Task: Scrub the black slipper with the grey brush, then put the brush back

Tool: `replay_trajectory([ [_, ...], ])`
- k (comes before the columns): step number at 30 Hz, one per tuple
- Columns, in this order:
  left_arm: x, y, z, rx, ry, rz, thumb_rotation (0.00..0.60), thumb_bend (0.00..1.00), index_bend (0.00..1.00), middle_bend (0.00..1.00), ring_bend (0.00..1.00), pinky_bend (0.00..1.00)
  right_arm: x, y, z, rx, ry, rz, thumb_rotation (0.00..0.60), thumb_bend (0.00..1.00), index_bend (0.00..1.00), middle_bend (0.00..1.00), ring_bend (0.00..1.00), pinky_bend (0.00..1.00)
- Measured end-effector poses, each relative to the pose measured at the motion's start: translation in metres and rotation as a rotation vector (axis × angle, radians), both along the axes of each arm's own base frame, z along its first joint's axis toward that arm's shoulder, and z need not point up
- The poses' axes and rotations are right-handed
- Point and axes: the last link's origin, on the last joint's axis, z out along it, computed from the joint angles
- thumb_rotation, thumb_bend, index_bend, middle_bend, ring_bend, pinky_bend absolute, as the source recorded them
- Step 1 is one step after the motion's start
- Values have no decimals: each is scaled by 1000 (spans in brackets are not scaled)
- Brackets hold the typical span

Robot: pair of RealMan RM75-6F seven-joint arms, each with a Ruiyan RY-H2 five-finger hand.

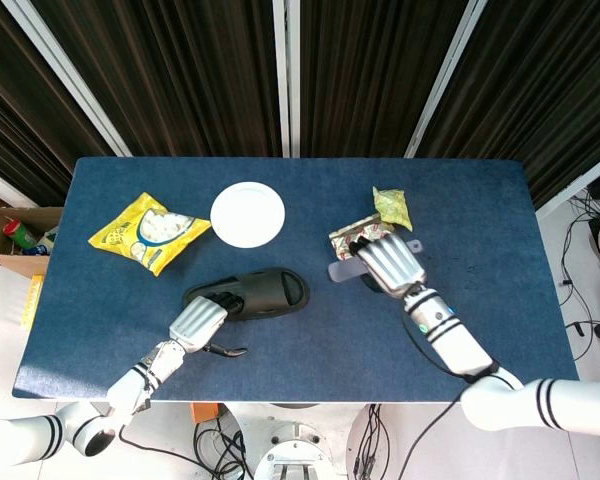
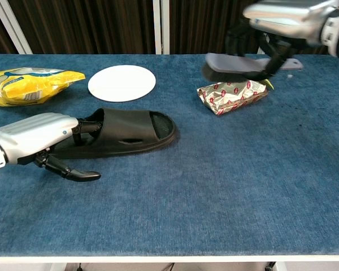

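Holding the grey brush [image 2: 237, 65] aloft above the red-and-white packet [image 2: 233, 95], your right hand [image 2: 282, 17] has its fingers curled round it; your left hand [image 2: 37, 141] has its fingers in the black slipper [image 2: 127, 133], which lies on the table [image 2: 214, 186].

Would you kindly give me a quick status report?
Right hand holds grey brush above snack packet. Left hand has fingers in black slipper.

Left hand [image 2: 31, 141] low, fingers [image 2: 79, 175] curled at the slipper [image 2: 130, 132]; right hand [image 1: 385, 262] raised, gripping the brush [image 2: 237, 63].
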Motion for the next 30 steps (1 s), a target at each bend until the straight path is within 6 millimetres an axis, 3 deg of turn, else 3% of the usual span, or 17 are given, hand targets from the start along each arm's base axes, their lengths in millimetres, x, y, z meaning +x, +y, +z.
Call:
replay_trajectory([
  [5, 0, 4, 14, 54, 1, -4, 138, 138, 261, 283, 234, 385, -45, 31, 7, 16, 71, -82, 600, 547, 1000, 744, 681, 726],
  [9, 0, 5, 28, 110, -4, 1, 102, 138, 270, 282, 234, 385, -62, 46, 0, 35, 112, -105, 600, 547, 1000, 744, 681, 726],
  [16, -1, 5, 60, 225, -40, 15, 94, 138, 276, 282, 234, 385, -70, 52, -17, 52, 163, -112, 600, 547, 1000, 744, 681, 726],
  [22, -13, 0, 83, 312, -62, 54, 96, 138, 277, 282, 233, 383, -68, 48, -33, 41, 196, -119, 600, 546, 1000, 744, 681, 726],
  [30, -30, -3, 99, 364, -77, 96, 94, 138, 276, 282, 234, 380, -67, 41, -53, 34, 223, -145, 600, 528, 1000, 744, 681, 714],
])
